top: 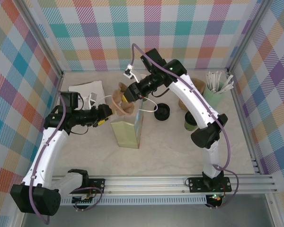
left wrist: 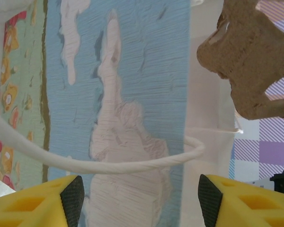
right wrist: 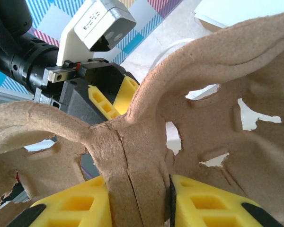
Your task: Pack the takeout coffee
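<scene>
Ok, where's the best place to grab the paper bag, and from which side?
Take the white rope handle, which loops clear of the printed face of the bag. Come from the left arm's side, where the left gripper faces it with jaws open either side of the loop; the pulp carrier crowds the top.

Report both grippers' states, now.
Left gripper: open, holding nothing, facing the paper bag.
Right gripper: shut on the brown pulp cup carrier.
</scene>
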### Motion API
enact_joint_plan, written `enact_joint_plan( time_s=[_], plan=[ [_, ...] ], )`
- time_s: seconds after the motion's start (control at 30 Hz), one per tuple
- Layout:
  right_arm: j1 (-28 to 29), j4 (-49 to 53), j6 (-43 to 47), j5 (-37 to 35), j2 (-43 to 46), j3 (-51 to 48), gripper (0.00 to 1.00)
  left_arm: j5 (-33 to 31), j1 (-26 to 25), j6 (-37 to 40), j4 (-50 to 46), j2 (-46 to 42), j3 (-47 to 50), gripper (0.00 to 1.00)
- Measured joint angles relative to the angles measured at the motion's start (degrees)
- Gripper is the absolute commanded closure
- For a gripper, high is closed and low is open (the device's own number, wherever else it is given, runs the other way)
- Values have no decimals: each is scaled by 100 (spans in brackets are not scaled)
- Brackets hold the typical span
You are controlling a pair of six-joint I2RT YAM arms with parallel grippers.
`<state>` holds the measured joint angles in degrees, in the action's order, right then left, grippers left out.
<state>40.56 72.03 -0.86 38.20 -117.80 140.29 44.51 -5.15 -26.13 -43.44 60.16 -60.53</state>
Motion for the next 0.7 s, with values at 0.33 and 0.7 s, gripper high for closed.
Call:
enact_joint_plan(
  time_s=[0.33,0.7],
  plan=[
    [0,282,153,-439,-278,42,68,7,0,210,-181,33,85,37],
    [4,481,264,-1235,-326,85,68,212,0,501,-459,63,109,39]
  ],
)
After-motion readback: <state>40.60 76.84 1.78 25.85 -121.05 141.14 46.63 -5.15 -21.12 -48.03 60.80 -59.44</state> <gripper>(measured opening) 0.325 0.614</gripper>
